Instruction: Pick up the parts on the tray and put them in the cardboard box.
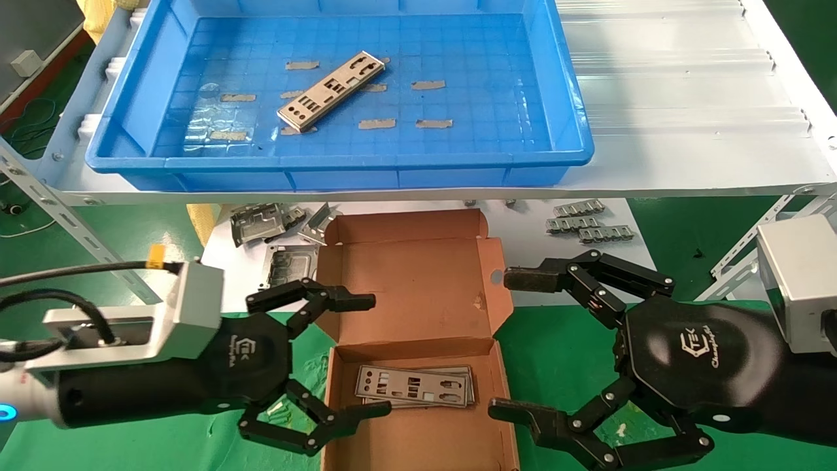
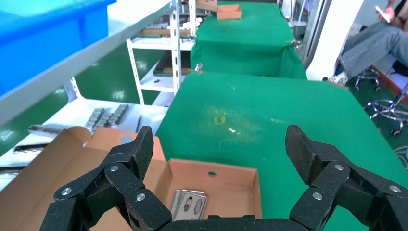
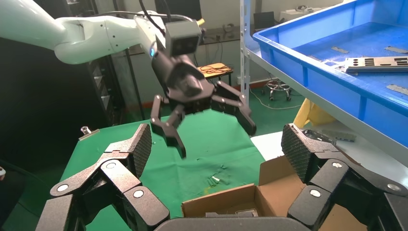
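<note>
One silver punched part (image 1: 331, 90) lies at a slant on the floor of the blue tray (image 1: 131, 98) on the upper shelf; it also shows in the right wrist view (image 3: 375, 63). Below, the cardboard box (image 1: 418, 288) stands open on the green cloth, with a stack of parts (image 1: 415, 386) in its near compartment (image 2: 190, 204). My left gripper (image 1: 376, 355) hangs open and empty at the box's left wall (image 2: 219, 149). On the opposite side, my right gripper (image 1: 502, 343) is open and empty next to the box's right wall (image 3: 216, 144).
Bent metal brackets (image 1: 261, 222) and ridged grey clips (image 1: 588, 222) lie on the white lower shelf behind the box. Tape strips (image 1: 428, 85) are stuck to the tray floor. Slanted metal struts (image 1: 65, 216) of the shelf frame stand at both sides.
</note>
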Robot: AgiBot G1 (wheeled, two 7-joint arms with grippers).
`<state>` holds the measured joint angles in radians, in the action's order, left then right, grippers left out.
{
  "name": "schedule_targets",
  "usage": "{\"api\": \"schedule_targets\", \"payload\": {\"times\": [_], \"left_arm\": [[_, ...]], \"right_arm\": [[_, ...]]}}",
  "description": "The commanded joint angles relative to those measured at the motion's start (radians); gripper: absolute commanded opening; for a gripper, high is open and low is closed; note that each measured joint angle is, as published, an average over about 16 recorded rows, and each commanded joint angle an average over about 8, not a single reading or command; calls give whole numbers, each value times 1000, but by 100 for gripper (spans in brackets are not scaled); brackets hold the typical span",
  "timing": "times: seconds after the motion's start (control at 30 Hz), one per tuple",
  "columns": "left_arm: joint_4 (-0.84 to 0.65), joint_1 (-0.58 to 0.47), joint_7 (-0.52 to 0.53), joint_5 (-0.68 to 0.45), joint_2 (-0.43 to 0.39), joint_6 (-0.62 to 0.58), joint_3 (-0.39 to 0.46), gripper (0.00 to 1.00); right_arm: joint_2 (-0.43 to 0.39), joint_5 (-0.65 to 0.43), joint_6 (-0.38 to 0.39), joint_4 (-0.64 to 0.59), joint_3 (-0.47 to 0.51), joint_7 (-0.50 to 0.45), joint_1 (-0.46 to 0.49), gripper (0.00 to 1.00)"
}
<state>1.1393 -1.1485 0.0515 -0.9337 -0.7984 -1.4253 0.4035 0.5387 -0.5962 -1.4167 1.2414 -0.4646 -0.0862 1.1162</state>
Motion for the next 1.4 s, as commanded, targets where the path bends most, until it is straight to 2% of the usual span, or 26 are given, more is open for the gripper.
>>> {"api": "schedule_targets", "payload": {"times": [0.03, 0.8, 1.4], "left_arm": [[12, 6, 12, 17, 16, -6, -10, 100], [146, 74, 136, 205, 188, -71, -125, 100], [149, 77, 139, 210, 193, -73, -128, 100]], "right_arm": [[0, 0, 0, 0, 0, 0, 0, 100], [0, 0, 0, 0, 0, 0, 0, 100], [0, 0, 0, 0, 0, 0, 0, 100]]}}
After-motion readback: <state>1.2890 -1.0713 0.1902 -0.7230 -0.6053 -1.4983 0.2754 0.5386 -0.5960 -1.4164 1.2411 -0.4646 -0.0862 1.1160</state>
